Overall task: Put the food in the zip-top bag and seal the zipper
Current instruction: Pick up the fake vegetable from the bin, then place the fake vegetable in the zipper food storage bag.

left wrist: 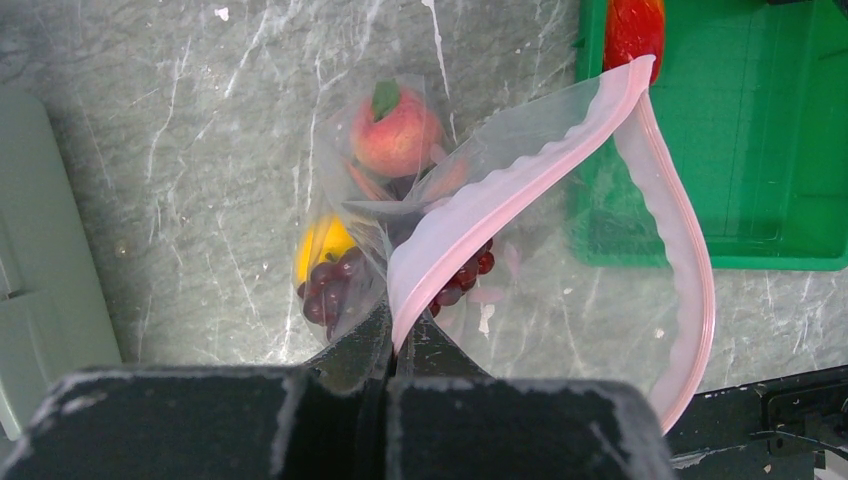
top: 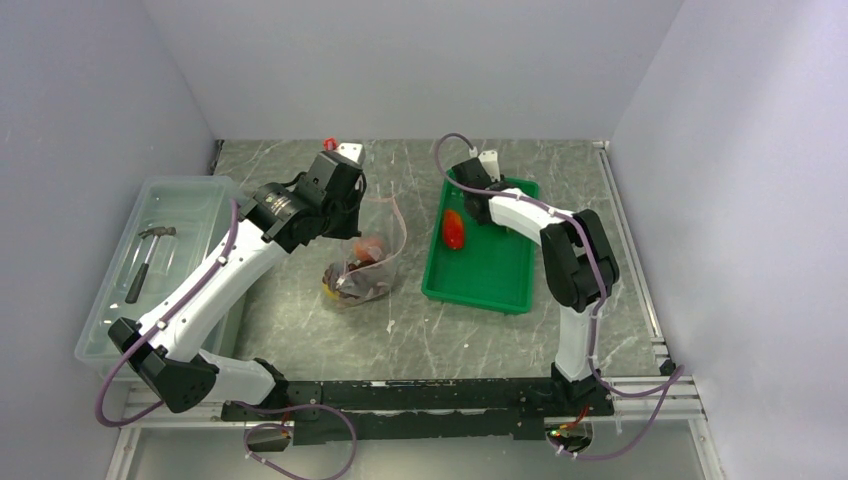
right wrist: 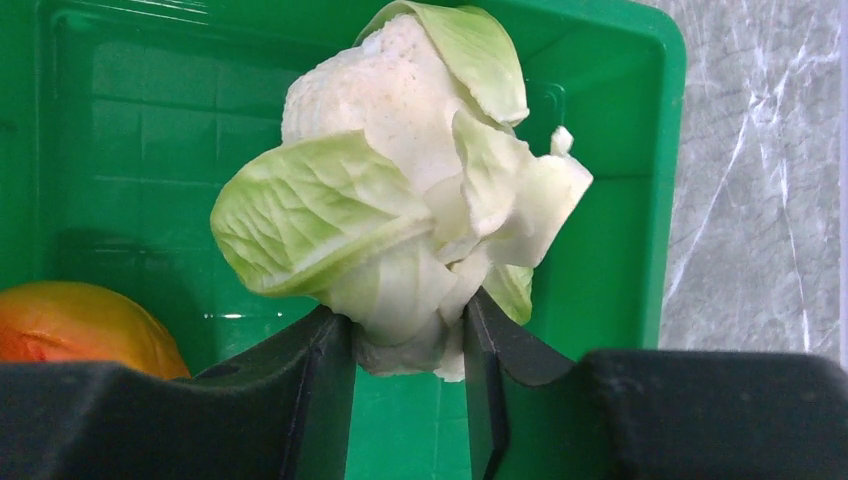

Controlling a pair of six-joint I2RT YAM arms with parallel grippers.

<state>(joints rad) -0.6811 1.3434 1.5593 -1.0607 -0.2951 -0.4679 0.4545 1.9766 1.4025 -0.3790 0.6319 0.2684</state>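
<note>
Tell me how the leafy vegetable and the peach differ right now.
The leafy vegetable is pale green and white and crinkled; the peach is smooth, pinkish red with a small green leaf. The vegetable is gripped by the right fingers over the green tray; the peach lies inside the clear bag, whose pink strip the left fingers pinch. Both are food pieces.

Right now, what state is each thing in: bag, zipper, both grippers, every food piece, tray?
zip-top bag: open, partly filled.
zipper: unsealed, gaping.
left gripper: shut on zipper.
right gripper: shut on leafy vegetable.
leafy vegetable: gripped over the green tray, not bagged.
grape bunch: inside bag.
red peach-like piece: inside bag.
yellow fruit: inside bag.
orange-red fruit: lying in tray, not bagged.
</note>
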